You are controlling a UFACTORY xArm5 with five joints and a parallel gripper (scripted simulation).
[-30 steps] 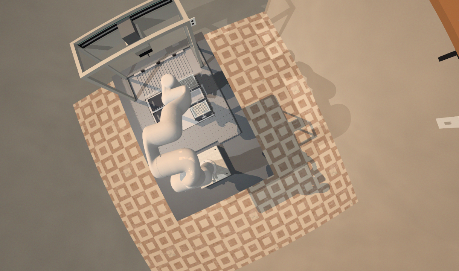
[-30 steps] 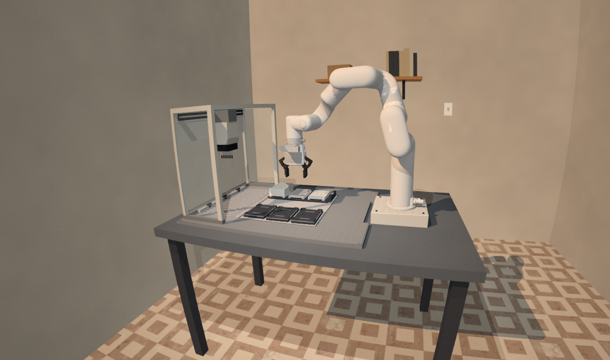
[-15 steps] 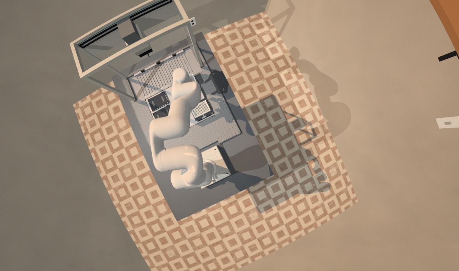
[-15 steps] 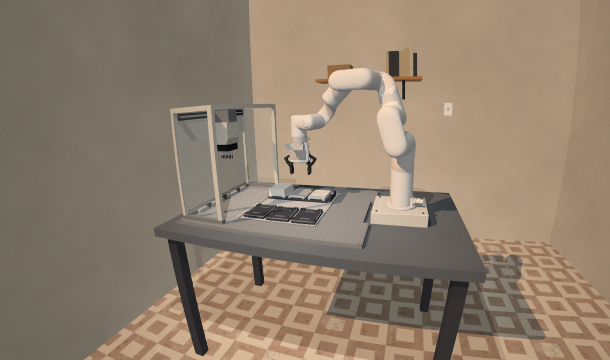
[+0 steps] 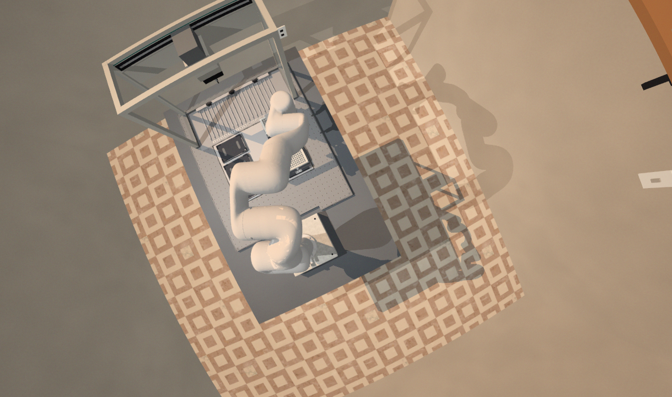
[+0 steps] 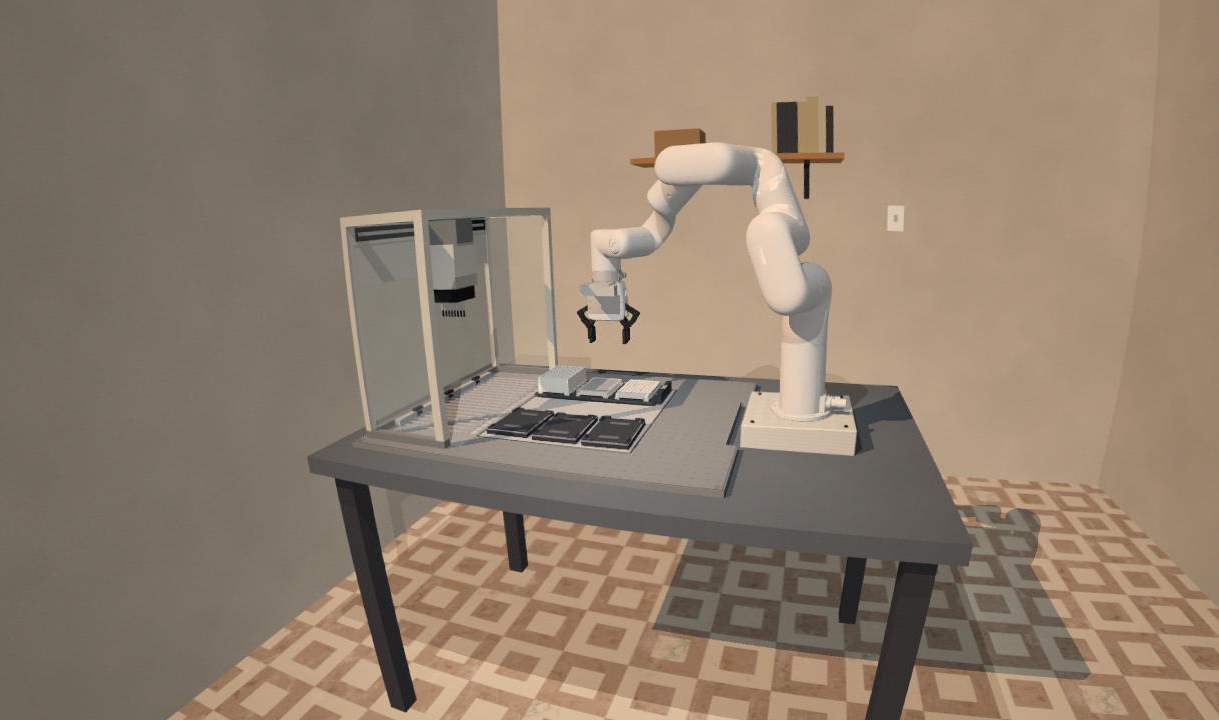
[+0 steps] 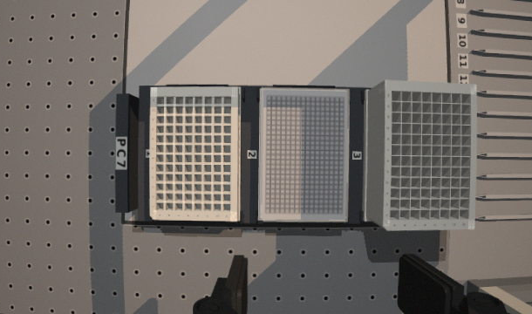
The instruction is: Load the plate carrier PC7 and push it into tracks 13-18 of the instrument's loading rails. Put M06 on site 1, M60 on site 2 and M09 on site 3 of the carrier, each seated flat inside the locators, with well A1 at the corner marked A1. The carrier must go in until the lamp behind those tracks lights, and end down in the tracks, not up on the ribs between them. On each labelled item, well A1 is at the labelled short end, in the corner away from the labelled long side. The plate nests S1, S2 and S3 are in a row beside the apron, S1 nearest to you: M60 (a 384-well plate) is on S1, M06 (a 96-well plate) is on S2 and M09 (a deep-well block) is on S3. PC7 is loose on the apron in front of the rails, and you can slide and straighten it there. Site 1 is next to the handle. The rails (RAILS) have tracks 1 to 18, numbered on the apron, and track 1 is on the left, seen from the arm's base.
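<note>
Hand (image 6: 609, 334) (image 7: 323, 281) open | above deck (beside, not over, PC7 (image 7: 250, 183))

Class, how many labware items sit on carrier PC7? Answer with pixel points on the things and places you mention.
3: the 96-well plate (image 7: 194, 153) on site 1, the 384-well plate (image 7: 303, 154) on site 2, the deep-well block (image 6: 562, 380) (image 7: 431, 154) on site 3. None seem hidden.

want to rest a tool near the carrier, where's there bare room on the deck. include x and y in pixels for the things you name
Open: the pale apron (image 7: 266, 48) between PC7 (image 7: 250, 183) and the three black nests (image 6: 564, 428), and the pegboard (image 7: 52, 174) on the handle side of PC7. Crowded: PC7 itself, all three sites filled, its far end close against the rails (image 7: 510, 135). The open fingers (image 6: 609, 335) hang above the deck.
</note>
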